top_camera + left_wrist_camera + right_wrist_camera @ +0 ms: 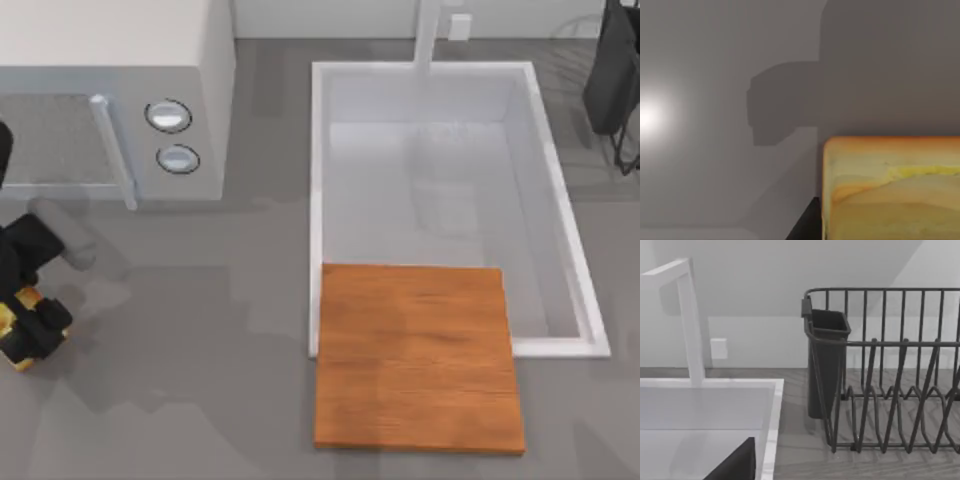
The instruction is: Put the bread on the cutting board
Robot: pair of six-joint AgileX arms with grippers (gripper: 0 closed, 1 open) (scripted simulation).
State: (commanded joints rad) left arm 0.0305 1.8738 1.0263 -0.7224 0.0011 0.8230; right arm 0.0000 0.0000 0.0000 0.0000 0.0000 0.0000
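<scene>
Bread (890,190) sat apparently clamped in the left gripper (30,325), well apart from the cutting board (415,355); a loose hold could drop it on the bench (200,400).

surface: grey counter (200,400) | far-left corner: we've got a microwave (120,100) | right half: white sink basin (440,180) set in | near edge: cutting board (418,360) lying flat, overlapping the sink's near rim | far-right corner: dark wire dish rack (890,385)
</scene>
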